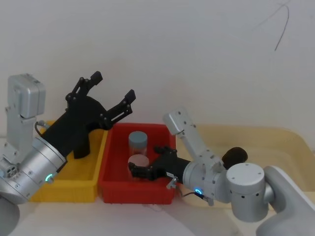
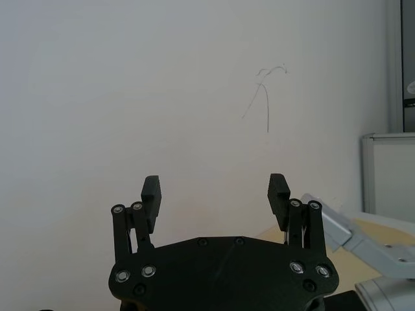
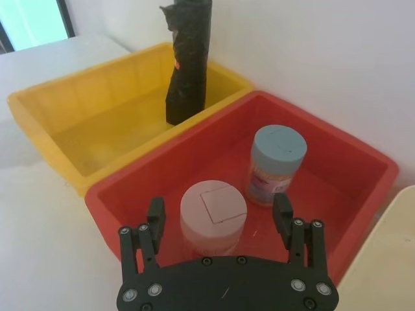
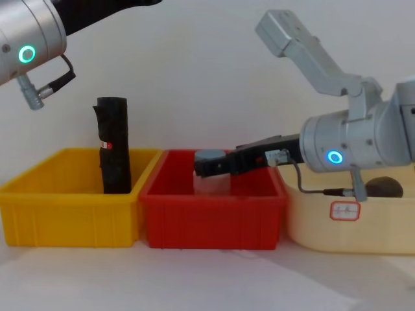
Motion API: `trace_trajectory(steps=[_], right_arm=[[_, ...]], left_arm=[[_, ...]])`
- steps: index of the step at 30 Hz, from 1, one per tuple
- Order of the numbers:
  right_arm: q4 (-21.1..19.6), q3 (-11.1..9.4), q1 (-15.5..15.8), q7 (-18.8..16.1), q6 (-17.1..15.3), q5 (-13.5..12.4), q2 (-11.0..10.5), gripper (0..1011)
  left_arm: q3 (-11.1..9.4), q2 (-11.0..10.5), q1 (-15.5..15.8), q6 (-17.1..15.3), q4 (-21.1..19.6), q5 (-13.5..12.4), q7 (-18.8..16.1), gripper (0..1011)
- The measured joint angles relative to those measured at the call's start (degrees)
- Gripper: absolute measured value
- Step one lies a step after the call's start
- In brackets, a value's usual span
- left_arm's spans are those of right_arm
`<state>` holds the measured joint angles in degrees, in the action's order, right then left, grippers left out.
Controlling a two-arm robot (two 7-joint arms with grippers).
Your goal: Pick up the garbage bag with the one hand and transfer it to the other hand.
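A dark rounded object lies in the beige tub (image 1: 275,140), mostly hidden behind my right arm; it appears low in the chest view too (image 4: 384,186). My left gripper (image 1: 113,86) on the green-ringed arm is raised high above the yellow bin (image 1: 74,189), open and holding nothing, facing the wall (image 2: 214,188). My right gripper (image 1: 138,169) on the blue-ringed arm reaches into the red bin (image 1: 138,192). It is open, with its fingers on either side of a pink-lidded jar (image 3: 213,210).
The garbage bag, a black roll (image 3: 187,58) with a small red mark, stands upright in the yellow bin (image 4: 113,146). A blue-lidded jar (image 3: 277,152) stands beside the pink one. The three containers sit side by side against a white wall.
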<state>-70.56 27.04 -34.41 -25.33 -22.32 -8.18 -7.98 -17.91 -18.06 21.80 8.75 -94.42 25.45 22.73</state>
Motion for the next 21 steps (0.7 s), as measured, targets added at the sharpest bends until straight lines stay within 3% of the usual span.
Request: trace_trajectory(steps=[21], right_arm=[[5.35, 1.64, -2.48, -0.17, 1.34, 0.08, 0.26, 1004]], left_arm=[[0.12, -0.09, -0.14, 0.01, -0.15, -0.05, -0.14, 1001]])
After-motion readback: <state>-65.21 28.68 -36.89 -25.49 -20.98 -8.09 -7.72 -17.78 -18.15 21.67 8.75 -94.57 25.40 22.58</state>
